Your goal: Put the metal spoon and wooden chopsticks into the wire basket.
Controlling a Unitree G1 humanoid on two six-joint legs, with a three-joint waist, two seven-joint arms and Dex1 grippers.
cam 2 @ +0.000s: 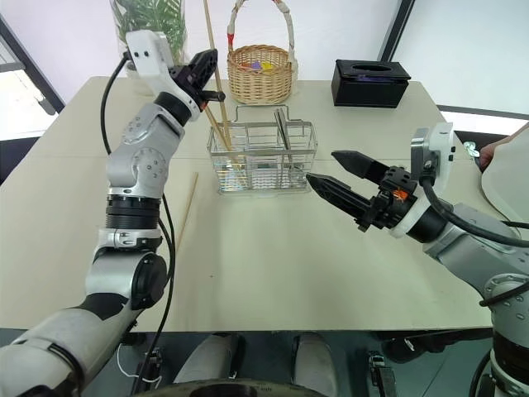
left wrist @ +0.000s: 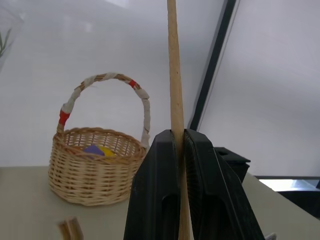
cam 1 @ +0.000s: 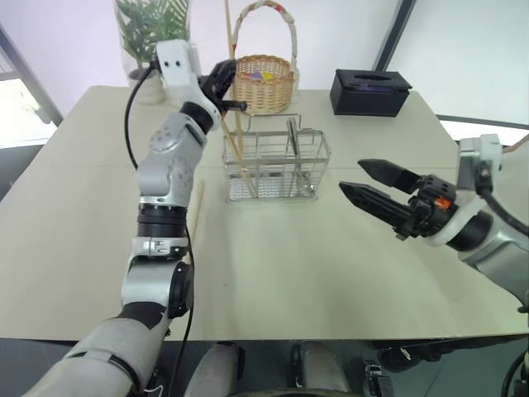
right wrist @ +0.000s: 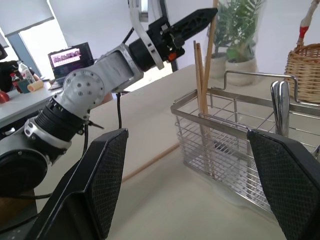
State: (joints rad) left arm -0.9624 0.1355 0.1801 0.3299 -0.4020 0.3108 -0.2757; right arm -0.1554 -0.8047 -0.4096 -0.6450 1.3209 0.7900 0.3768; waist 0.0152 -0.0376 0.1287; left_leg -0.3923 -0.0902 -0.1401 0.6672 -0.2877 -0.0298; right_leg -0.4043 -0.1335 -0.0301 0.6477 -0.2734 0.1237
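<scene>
We list: left gripper (cam 2: 216, 76) clamping one wooden chopstick (left wrist: 175, 100) over wire basket (cam 1: 275, 165) with spoon (right wrist: 280, 101) inside; right gripper (cam 1: 376, 186) agape, empty

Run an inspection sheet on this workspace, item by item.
Surface: pale beige table.
Job's things: silver wire-grid basket holds two light wooden chopsticks and a shiny metal spoon; one chopstick lies on the table; another is held.
Clutter: round wicker basket, black tissue box, potted plant.
Grippers: left pincer shut on chopstick; right pincer open.
Cables: black cable along left arm.
Surroundings: laptop on a side desk.
</scene>
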